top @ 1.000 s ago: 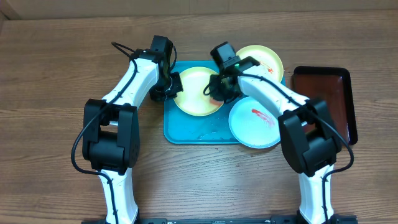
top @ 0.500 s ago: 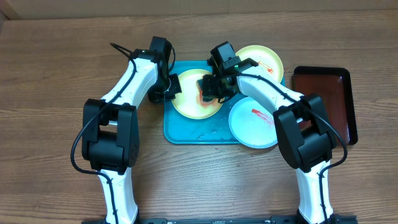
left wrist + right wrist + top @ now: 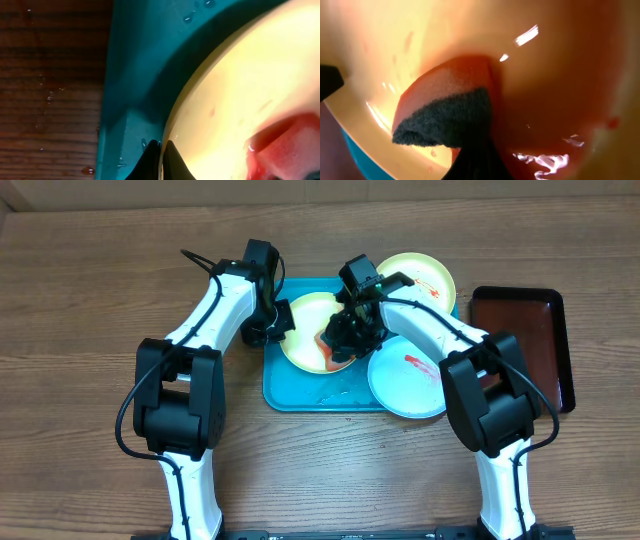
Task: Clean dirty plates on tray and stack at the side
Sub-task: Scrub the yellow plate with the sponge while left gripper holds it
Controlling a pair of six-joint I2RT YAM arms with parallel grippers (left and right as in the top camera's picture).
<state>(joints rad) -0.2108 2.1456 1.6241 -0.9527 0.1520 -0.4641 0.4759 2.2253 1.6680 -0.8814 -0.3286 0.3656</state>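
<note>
Overhead, the yellow-green plate point(image 3: 303, 312) lies at the left end of the turquoise tray point(image 3: 290, 395), directly beneath the right claw point(image 3: 345, 335), which is clamped on a red sponge point(image 3: 327, 346) pressed into the plate's near side, while the left claw point(image 3: 278, 320), closed tight, sits at its left rim.

Left pincer point(image 3: 274, 321) pinched closed, right pincer point(image 3: 345, 340) clamped tight, both angled downward, near together

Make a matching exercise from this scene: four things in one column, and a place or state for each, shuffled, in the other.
1. light blue plate
2. sponge
3. dark red-brown tray
4. left gripper

A. shut on the rim of the near yellow-green plate
B. rightmost thing on the table
C. marked with a red streak
D. pressed onto that same plate

Pairs: 1-C, 2-D, 3-B, 4-A
</note>
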